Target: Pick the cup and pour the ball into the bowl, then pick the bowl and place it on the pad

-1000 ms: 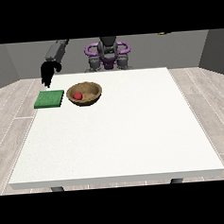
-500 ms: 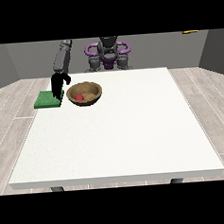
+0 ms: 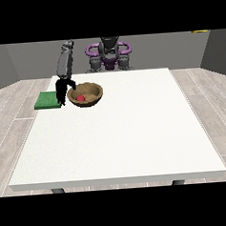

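A brown bowl (image 3: 85,94) stands on the white table (image 3: 121,133) at the far left, with a red ball (image 3: 80,97) inside it. A flat green pad (image 3: 47,100) lies just to the bowl's left. The hand at the view's left (image 3: 62,91) hangs from a grey arm between pad and bowl. Its fingers point down beside the bowl's left rim, and the thumb reaches out over that rim. I cannot tell whether it touches the bowl. Only the bottom edge of a yellow cup shows, at the top right. No hand shows at the view's right.
The robot's lower body with purple hips stands behind the table's far edge. The table stretches wide to the right and towards the camera. Wooden floor surrounds it.
The hand at the view's left has come down from above the pad and moved right, to the bowl's left rim. Bowl, ball and pad have stayed put.
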You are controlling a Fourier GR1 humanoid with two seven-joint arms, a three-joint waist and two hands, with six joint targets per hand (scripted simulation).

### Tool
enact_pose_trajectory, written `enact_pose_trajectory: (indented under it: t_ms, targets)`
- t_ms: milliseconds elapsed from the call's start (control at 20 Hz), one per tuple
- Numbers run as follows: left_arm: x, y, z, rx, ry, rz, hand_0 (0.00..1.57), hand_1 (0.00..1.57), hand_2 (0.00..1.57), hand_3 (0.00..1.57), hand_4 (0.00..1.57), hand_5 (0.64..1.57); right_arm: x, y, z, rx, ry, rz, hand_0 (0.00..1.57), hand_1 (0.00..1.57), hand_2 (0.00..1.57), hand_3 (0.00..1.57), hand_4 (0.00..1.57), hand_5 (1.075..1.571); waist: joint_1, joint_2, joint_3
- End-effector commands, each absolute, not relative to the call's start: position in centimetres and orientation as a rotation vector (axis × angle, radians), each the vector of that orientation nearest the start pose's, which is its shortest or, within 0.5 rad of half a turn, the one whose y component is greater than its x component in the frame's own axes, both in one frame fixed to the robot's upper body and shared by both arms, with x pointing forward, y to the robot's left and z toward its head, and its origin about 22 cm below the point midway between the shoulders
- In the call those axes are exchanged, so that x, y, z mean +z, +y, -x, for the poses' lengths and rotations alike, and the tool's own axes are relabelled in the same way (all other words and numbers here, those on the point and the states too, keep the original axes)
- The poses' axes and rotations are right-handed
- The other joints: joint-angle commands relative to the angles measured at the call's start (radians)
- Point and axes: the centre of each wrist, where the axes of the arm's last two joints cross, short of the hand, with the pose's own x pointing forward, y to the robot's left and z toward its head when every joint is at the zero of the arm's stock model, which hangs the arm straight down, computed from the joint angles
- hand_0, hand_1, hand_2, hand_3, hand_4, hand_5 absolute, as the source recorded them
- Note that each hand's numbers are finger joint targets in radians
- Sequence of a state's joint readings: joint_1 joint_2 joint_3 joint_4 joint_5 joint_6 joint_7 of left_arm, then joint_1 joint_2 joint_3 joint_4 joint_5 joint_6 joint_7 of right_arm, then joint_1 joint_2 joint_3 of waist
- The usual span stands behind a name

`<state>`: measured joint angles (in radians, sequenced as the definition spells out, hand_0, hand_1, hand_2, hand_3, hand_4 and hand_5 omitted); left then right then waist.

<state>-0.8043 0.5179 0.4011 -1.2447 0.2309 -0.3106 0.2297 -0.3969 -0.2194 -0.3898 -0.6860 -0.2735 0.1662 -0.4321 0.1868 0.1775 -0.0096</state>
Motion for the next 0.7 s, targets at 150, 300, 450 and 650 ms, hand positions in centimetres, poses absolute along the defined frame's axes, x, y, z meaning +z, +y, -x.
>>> enact_pose_trajectory:
  t_ms: [150, 300, 450, 650]
  targets:
    - [27.2, 37.1, -35.7, -0.170, -1.950, -0.065, 0.00, 0.00, 0.00, 0.00, 1.01, 1.539, -6.4, -35.8, -31.4, -0.380, -1.600, 0.008, 0.00, 0.00, 0.00, 0.00, 0.47, 1.548, -0.006, 0.052, 0.0108]
    - [25.6, 37.6, -35.3, -0.206, -1.983, -0.071, 0.00, 0.00, 0.00, 0.00, 1.02, 1.536, -8.0, -33.7, -30.7, -0.379, -1.617, 0.018, 0.00, 0.00, 0.00, 0.00, 0.45, 1.547, 0.012, 0.087, 0.0102]
    - [26.9, 37.7, -35.5, -0.182, -1.965, -0.068, 0.00, 0.00, 0.00, 0.00, 1.02, 1.536, -6.2, -31.4, -33.2, -0.386, -1.596, -0.012, 0.00, 0.00, 0.00, 0.00, 0.44, 1.547, 0.008, 0.050, 0.0098]
    - [25.1, 39.2, -34.3, -0.201, -1.954, -0.056, 0.00, 0.00, 0.00, 0.00, 1.02, 1.545, -7.2, -31.7, -32.6, -0.401, -1.597, 0.002, 0.00, 0.00, 0.00, 0.00, 0.47, 1.547, 0.030, 0.045, 0.0101]
